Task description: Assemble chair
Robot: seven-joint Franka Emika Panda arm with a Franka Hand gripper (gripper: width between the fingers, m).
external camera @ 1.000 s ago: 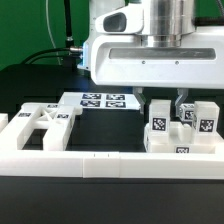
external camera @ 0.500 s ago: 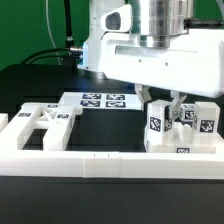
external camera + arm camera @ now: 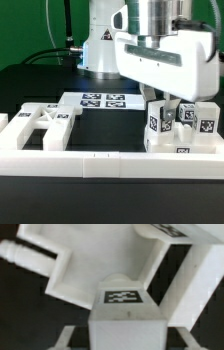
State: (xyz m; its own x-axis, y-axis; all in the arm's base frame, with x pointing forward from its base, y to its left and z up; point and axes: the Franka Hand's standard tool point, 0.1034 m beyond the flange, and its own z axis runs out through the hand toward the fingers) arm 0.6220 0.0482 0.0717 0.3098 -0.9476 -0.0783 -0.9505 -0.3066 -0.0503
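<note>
Arm (image 3: 105, 40) is showing glossy white rounded shells. Wrist (image 3: 158, 15) is reading as a silver-grey metal cylinder. Gripper (image 3: 172, 108) is wearing a big white boxy housing with rounded corners, two short silver-grey fingers (image 3: 160, 105) sticking out below. Black cables (image 3: 68, 30) are trailing behind.

The chair (image 3: 205, 120) is matte white plastic; the table (image 3: 30, 85) looks smooth, matte black.

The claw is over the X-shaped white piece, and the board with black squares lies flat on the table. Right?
No. In the exterior view the claw is over the tagged chair blocks at that view's right, not the X-shaped piece. The marker board does lie flat on the table.
</note>
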